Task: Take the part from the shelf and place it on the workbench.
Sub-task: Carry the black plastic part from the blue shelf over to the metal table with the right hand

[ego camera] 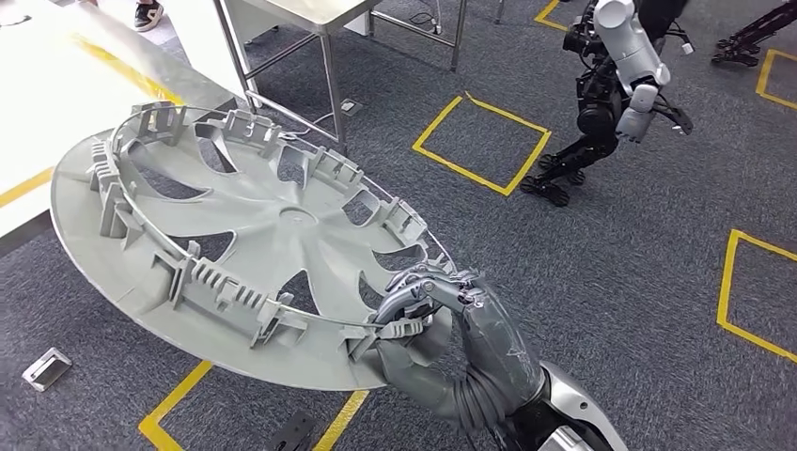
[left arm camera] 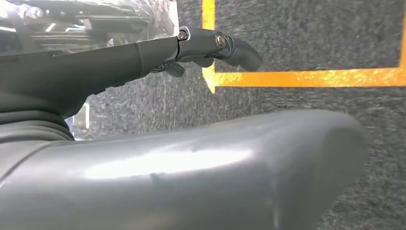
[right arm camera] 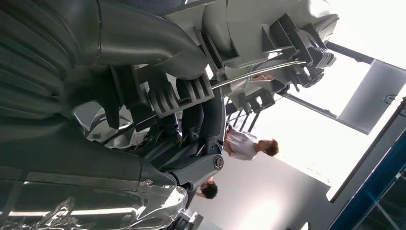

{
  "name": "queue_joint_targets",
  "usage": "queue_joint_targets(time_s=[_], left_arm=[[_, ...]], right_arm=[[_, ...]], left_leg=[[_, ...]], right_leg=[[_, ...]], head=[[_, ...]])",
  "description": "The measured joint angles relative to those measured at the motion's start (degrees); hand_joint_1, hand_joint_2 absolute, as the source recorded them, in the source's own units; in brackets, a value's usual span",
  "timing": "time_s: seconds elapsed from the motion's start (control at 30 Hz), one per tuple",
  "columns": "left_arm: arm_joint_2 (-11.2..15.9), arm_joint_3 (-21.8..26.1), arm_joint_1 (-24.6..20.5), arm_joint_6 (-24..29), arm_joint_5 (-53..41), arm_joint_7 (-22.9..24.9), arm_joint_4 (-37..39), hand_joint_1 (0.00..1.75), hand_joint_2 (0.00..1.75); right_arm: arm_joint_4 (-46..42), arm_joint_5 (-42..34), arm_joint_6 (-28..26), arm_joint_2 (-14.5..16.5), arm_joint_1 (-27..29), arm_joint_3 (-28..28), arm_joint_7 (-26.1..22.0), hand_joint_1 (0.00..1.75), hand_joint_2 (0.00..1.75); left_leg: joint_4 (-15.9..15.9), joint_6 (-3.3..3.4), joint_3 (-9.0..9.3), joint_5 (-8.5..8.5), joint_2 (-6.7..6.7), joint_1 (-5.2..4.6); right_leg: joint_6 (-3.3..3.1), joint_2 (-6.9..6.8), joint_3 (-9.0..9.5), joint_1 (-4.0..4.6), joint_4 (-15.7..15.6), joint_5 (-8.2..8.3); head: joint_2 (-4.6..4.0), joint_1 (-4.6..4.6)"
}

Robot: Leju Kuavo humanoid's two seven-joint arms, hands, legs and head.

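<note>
The part is a large pale grey plastic wheel cover (ego camera: 282, 221), held tilted above the carpet with its ribbed inner side and wire ring facing me. My right hand (ego camera: 442, 329) grips its near right rim, fingers curled over the clips and thumb beneath. In the right wrist view the right hand (right arm camera: 119, 96) clamps the cover's clips (right arm camera: 268, 24) close up. The white workbench (ego camera: 38, 94) lies at the far left, partly behind the cover. My left hand (left arm camera: 158, 163) hangs over the carpet with its fingers (left arm camera: 210, 45) stretched out and nothing in it.
A steel-legged table (ego camera: 310, 19) stands behind the cover. Another robot (ego camera: 620, 85) stands at the back right. Yellow tape squares (ego camera: 479, 141) mark the grey carpet. A small metal piece (ego camera: 45, 368) lies on the floor at the near left. Two people (right arm camera: 249, 146) stand beyond.
</note>
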Motion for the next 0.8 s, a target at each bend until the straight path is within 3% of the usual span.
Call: queue_joint_targets(time_s=[0.07, 0.13, 0.17, 0.2, 0.27, 0.3, 0.33, 0.4, 0.47, 0.5, 0.57, 0.63, 0.7, 0.73, 0.8], left_arm=[[0.07, 0.00, -0.12, 0.00, 0.04, -0.02, 0.01, 0.00, 1.75], [0.10, 0.00, -0.25, -0.01, 0.08, -0.04, 0.01, 0.00, 1.75], [0.11, 0.00, -0.25, -0.01, 0.11, -0.04, 0.01, 0.00, 1.75], [0.13, 0.00, -0.23, 0.00, 0.14, -0.05, 0.01, 0.00, 1.75], [0.14, 0.00, -0.22, 0.01, 0.20, -0.06, 0.00, 0.00, 1.75], [0.08, 0.00, -0.23, 0.01, 0.20, -0.07, -0.01, 0.00, 1.75], [-0.02, 0.00, -0.25, 0.01, 0.20, -0.08, -0.02, 0.00, 1.75], [-0.21, 0.00, -0.20, 0.01, 0.21, -0.09, -0.03, 0.00, 1.75], [-0.22, 0.00, -0.05, 0.01, 0.22, -0.08, -0.03, 0.00, 1.75], [-0.18, 0.00, 0.03, 0.02, 0.22, -0.08, -0.02, 0.00, 1.75], [-0.10, 0.00, -0.02, 0.06, 0.24, -0.07, 0.00, 0.00, 1.75], [-0.09, 0.00, -0.22, 0.10, 0.24, -0.07, 0.01, 0.00, 1.75], [-0.06, 0.01, -0.21, 0.12, 0.24, -0.06, 0.01, 0.00, 1.75], [0.00, 0.00, -0.14, 0.12, 0.24, -0.04, 0.01, 0.00, 1.75], [0.20, 0.00, -0.08, 0.14, 0.24, -0.01, 0.02, 0.00, 1.75]], right_arm=[[-0.01, 0.01, -0.01, -0.04, 0.01, -0.04, -0.01, 1.75, 1.75], [0.01, 0.01, -0.02, -0.13, 0.05, -0.03, -0.01, 1.75, 1.75], [0.02, 0.01, -0.01, -0.19, 0.07, -0.01, -0.01, 1.75, 1.75], [0.03, 0.01, -0.01, -0.23, 0.08, 0.00, 0.00, 1.75, 1.75], [0.03, 0.01, 0.00, -0.28, 0.08, -0.01, -0.01, 1.75, 1.75], [0.03, 0.01, -0.01, -0.28, 0.07, -0.03, -0.02, 1.75, 1.75], [0.02, 0.01, -0.02, -0.28, 0.05, -0.04, -0.04, 1.75, 1.75], [0.02, 0.01, -0.02, -0.28, 0.01, -0.06, -0.08, 1.75, 1.75], [0.02, 0.00, -0.01, -0.25, -0.03, -0.07, -0.13, 1.75, 1.75], [0.03, -0.01, -0.01, -0.21, -0.04, -0.07, -0.15, 1.75, 1.75], [0.03, -0.02, -0.02, -0.11, -0.08, -0.08, -0.24, 1.75, 1.75], [0.05, -0.03, -0.13, -0.09, -0.07, -0.08, -0.34, 1.75, 1.75], [0.08, -0.06, -0.21, -0.10, 0.02, -0.04, -0.40, 1.75, 1.75], [0.11, -0.10, -0.20, -0.10, 0.06, -0.02, -0.40, 1.75, 1.75], [0.17, -0.17, -0.19, -0.10, 0.07, 0.03, -0.43, 1.75, 1.75]], left_leg=[[-0.09, 0.68, -0.03, 0.14, -1.06, 0.01], [-0.09, 1.07, -0.16, 0.26, -2.30, -0.24], [-0.08, 1.17, -0.20, 0.30, -3.02, -0.41], [-0.08, 1.25, -0.22, 0.35, -3.81, -0.56], [-0.09, 1.35, -0.21, 0.47, -5.41, -0.66], [-0.10, 1.30, -0.26, 0.57, -6.16, -0.63], [-0.11, 1.17, -0.37, 0.70, -6.89, -0.52], [-0.22, 0.60, -0.76, 1.05, -8.19, -0.14], [-0.57, -0.04, -0.97, 1.40, -9.30, 0.11], [-0.50, -0.26, -1.16, 1.21, -8.85, -0.04], [2.34, -0.58, -2.44, -0.95, -5.80, -0.42], [9.12, -0.98, -5.16, -4.67, -2.43, -0.49], [13.76, -1.57, -6.72, -6.25, -1.25, -0.24], [13.37, -1.87, -6.20, -5.61, -1.01, -0.09], [6.83, -2.46, -2.31, -2.48, 0.27, 0.20]], right_leg=[[0.14, 2.97, -2.27, -0.26, 4.97, -2.96], [-0.15, 4.81, -6.24, -0.21, 12.52, -5.83], [-0.43, 5.09, -7.70, -0.12, 14.88, -6.12], [-0.80, 5.28, -8.23, 0.04, 15.23, -5.30], [-1.74, 6.43, -6.28, 0.57, 9.84, -1.19], [-2.27, 7.84, -4.55, 0.81, 5.90, 0.67], [-2.64, 9.05, -3.13, 1.00, 2.62, 1.97], [-3.04, 10.19, -1.85, 1.27, -0.28, 2.55], [-3.06, 8.89, -1.50, 1.28, -1.20, 2.96], [-3.01, 8.10, -1.08, 1.15, -2.02, 3.31], [-2.93, 6.28, -0.22, 0.84, -3.69, 4.07], [-2.94, 4.53, 0.04, 0.89, -3.98, 4.14], [-2.81, 2.80, -0.01, 0.78, -3.75, 3.92], [-2.66, 2.06, -0.06, 0.68, -3.58, 3.79], [-2.09, 0.67, -0.12, 0.41, -2.94, 3.32]], head=[[0.00, 0.26], [0.00, 0.46], [0.00, 0.51], [0.00, 0.51], [0.00, 0.50], [0.00, 0.48], [0.00, 0.47], [0.00, 0.57], [0.00, 0.71], [0.00, 0.68], [0.00, 0.38], [0.00, 0.10], [0.00, 0.00], [0.00, -0.05], [0.00, -0.14]])
